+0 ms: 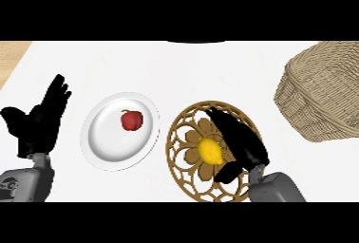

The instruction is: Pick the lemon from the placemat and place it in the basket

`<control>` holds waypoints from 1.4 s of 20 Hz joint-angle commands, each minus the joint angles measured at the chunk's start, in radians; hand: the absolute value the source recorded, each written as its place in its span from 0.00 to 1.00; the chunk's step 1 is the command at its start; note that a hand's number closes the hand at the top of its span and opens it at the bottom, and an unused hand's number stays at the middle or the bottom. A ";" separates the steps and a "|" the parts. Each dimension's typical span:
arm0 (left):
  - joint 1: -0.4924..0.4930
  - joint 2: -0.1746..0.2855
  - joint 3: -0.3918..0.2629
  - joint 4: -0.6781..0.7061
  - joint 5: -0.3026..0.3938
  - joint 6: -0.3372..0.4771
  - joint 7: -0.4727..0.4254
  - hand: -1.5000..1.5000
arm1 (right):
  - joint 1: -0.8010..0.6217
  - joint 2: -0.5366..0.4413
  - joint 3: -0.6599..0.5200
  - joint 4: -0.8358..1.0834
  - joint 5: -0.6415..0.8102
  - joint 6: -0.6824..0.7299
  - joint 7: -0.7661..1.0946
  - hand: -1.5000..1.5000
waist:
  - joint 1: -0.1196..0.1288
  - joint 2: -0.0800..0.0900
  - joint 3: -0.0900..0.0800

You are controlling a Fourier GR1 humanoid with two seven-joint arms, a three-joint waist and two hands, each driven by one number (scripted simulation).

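So the right hand's fingers (224,121) are stretched out pretty much straight, not wrapped around anything, lying across the right half of the one round brown lattice placemat (191,137). The thumb sticks out below toward the counter's near edge. The right hand (242,140) sits just beside the single lemon (210,149), which is on the middle of the placemat, in the gap between fingers and thumb; can't tell if they're actually touching. Left of the placemat there's one white plate (108,142) with one red pepper (131,120) on it. Over at the counter's (210,71) left edge the left hand (35,126) rests wide open, fingers up, holding nothing. One wicker basket (322,90) sits at the far right corner, well apart from the lemon. So: two hands, one of everything else.
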 commanded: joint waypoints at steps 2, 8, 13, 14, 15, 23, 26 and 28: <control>0.020 -0.017 0.001 -0.009 -0.016 -0.014 -0.015 0.50 | 0.054 -0.019 -0.011 0.073 0.037 -0.066 -0.116 0.00 | -0.001 0.000 0.000; 0.058 -0.018 0.012 -0.042 -0.040 -0.027 -0.023 0.50 | 0.020 0.054 0.008 0.039 0.077 -0.007 -0.032 0.00 | 0.000 0.000 0.000; -0.038 -0.006 0.053 0.071 -0.015 -0.049 -0.024 0.50 | -0.030 0.021 -0.066 0.204 0.075 -0.057 -0.143 0.00 | -0.001 0.001 0.000; 0.021 -0.001 0.034 -0.047 -0.013 -0.058 0.019 0.50 | -0.064 0.082 -0.026 0.295 0.116 -0.113 -0.108 0.00 | 0.006 0.000 0.000; -0.025 -0.031 0.025 0.011 -0.048 -0.019 0.007 0.50 | -0.032 0.060 -0.044 0.223 0.107 -0.083 -0.130 0.00 | -0.001 0.000 0.000; -0.008 -0.046 0.011 -0.010 -0.057 -0.009 0.022 0.50 | -0.076 0.026 0.046 0.334 0.143 0.008 -0.190 1.00 | 0.008 0.002 0.000; -0.024 -0.048 0.028 0.014 -0.052 -0.008 -0.013 0.50 | -0.024 0.024 0.015 0.286 0.094 0.021 -0.225 1.00 | -0.002 0.001 0.000; -0.027 -0.046 0.014 -0.008 -0.061 -0.009 0.022 0.50 | -0.011 0.082 0.067 0.284 0.121 -0.025 -0.185 1.00 | 0.000 0.001 0.000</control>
